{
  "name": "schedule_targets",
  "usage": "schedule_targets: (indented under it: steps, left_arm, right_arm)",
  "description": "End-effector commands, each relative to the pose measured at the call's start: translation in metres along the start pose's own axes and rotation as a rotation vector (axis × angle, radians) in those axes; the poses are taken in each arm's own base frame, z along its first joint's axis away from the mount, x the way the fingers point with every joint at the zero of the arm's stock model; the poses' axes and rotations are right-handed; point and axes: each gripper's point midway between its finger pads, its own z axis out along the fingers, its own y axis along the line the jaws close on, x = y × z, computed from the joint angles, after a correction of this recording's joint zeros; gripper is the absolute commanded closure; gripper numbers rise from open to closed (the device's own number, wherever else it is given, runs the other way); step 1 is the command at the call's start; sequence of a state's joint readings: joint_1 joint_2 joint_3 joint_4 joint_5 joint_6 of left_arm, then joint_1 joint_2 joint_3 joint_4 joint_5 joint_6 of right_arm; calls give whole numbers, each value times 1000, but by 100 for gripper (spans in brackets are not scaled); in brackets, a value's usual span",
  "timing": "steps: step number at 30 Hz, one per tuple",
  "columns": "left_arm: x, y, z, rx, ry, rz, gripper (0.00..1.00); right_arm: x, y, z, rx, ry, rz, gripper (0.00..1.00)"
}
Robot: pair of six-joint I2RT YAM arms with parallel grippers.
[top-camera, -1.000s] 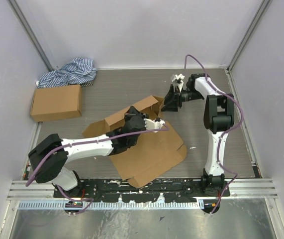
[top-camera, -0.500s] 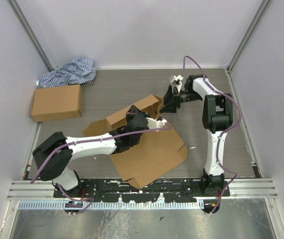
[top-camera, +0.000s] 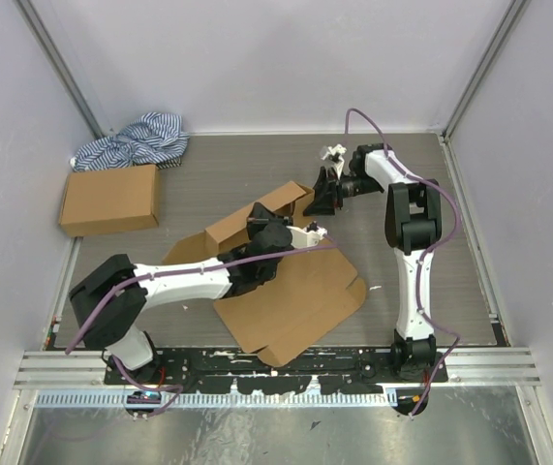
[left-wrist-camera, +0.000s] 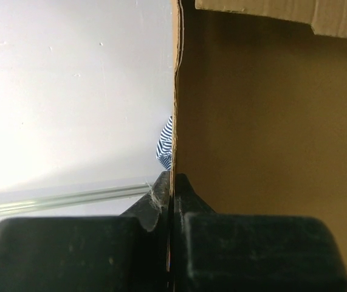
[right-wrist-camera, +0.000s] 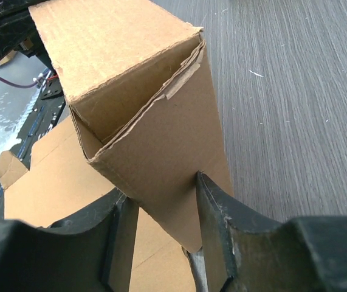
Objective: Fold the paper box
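Note:
The paper box (top-camera: 295,300) lies partly folded mid-table, its base flat and its far wall raised. My left gripper (top-camera: 268,225) is shut on the top edge of that raised wall; in the left wrist view the thin cardboard edge (left-wrist-camera: 175,91) runs straight up from between the closed jaws of the left gripper (left-wrist-camera: 173,182). My right gripper (top-camera: 315,194) is at the wall's right end. There the right gripper (right-wrist-camera: 164,194) straddles the folded corner flap (right-wrist-camera: 161,140), and both fingers (right-wrist-camera: 222,225) are still closing around it.
A smaller ready-made brown box (top-camera: 109,199) sits at the left wall. A striped blue-white cloth (top-camera: 136,140) is bunched in the far left corner, also seen as the striped cloth (left-wrist-camera: 166,143). Enclosure walls rise on three sides.
The right gripper has moved left onto the box's corner flap and narrowed around it. The left arm has shifted slightly, still gripping the raised wall.

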State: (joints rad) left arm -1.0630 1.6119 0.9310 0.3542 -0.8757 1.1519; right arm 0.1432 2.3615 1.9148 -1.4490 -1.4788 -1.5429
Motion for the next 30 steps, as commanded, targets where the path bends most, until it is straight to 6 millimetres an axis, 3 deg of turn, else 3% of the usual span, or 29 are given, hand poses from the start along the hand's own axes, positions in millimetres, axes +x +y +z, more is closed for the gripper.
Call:
schedule_targets:
  steps: [1, 9, 17, 22, 25, 27, 30]
  left_arm:
    - [-17, 14, 2, -36, -23, -51, 92]
    - [-17, 21, -1, -61, 5, -92, 85]
    - [-26, 39, -20, -96, -20, -245, 52]
    - [-41, 38, -33, -33, -61, -358, 50]
    - [-43, 51, -42, -41, -86, -467, 50]
    - [-40, 64, -47, -60, -100, -551, 50]
    - [-19, 89, -49, -131, -86, -678, 50]
  right_arm:
    - [-11, 4, 7, -16, -21, 11, 59]
    - [-13, 4, 7, -16, -28, 31, 79]
    - [-18, 3, 7, -15, -34, 30, 88]
    - [-19, 3, 7, -15, -47, 32, 92]
    - [-17, 2, 6, -14, -50, 42, 92]
    - [-17, 2, 6, -15, -51, 42, 92]
    - [-17, 2, 6, -14, -55, 43, 92]
